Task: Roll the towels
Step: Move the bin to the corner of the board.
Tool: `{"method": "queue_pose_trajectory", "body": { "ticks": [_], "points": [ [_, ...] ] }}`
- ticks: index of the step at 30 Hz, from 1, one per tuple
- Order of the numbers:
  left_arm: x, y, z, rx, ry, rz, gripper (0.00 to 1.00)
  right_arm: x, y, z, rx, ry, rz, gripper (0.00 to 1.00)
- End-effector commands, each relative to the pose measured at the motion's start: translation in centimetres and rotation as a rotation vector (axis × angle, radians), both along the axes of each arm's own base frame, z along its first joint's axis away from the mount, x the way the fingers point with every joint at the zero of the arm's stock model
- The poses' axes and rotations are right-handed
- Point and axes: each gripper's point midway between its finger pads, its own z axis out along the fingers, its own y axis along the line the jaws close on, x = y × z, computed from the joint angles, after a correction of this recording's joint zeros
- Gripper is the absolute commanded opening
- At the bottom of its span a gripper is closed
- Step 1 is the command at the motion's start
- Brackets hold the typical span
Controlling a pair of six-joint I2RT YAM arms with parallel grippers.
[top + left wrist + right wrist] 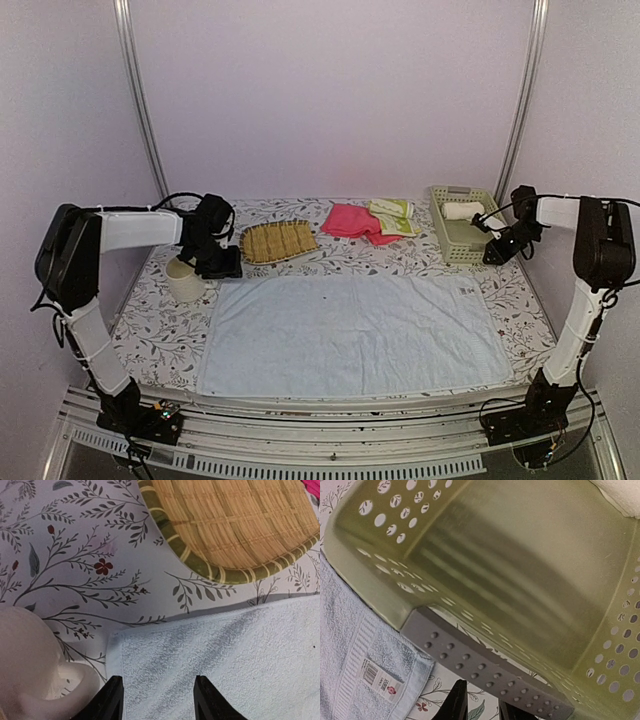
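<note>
Light blue towel (350, 335) lies flat and unrolled at 6 o'clock on the surface (160, 330). Left gripper (160, 700) is over its 10 o'clock corner, jaws wide apart and empty. Right gripper (482, 707) is just beside the pale green basket (462, 240) at 2 o'clock, jaws only slightly apart with nothing between them. Rolled cream-white towel (462, 210) sits in the basket's far end. Pink towel (352, 222) and yellow-green towel (393, 215) are bunched, touching, at 12–1 o'clock. Woven tray (279, 241) at 11.

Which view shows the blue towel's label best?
Right wrist: the label is close enough to show a barcode and red mark. Top external shows only a speck near the towel's far right corner. Left wrist shows the towel's other far corner, no label.
</note>
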Motion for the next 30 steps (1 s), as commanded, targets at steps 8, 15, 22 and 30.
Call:
{"method": "queue_pose_trajectory", "body": {
  "ticks": [8,15,22,30],
  "points": [
    [3.0,1.4,-2.0,0.037,0.016,0.038,0.46,1.1,2.4,1.4,0.176,-0.015,-0.046,0.28],
    [2.5,3.7,-3.2,0.109,0.046,0.087,0.45,-1.0,3.3,1.2,0.224,0.029,-0.047,0.3],
    [2.2,3.6,-4.0,0.047,0.076,0.07,0.43,-0.9,3.6,0.2,0.259,0.064,-0.068,0.3],
    [1.5,3.0,-4.8,0.016,0.111,0.045,0.36,-0.7,3.9,-0.7,0.291,0.096,-0.1,0.3]
  ]
}}
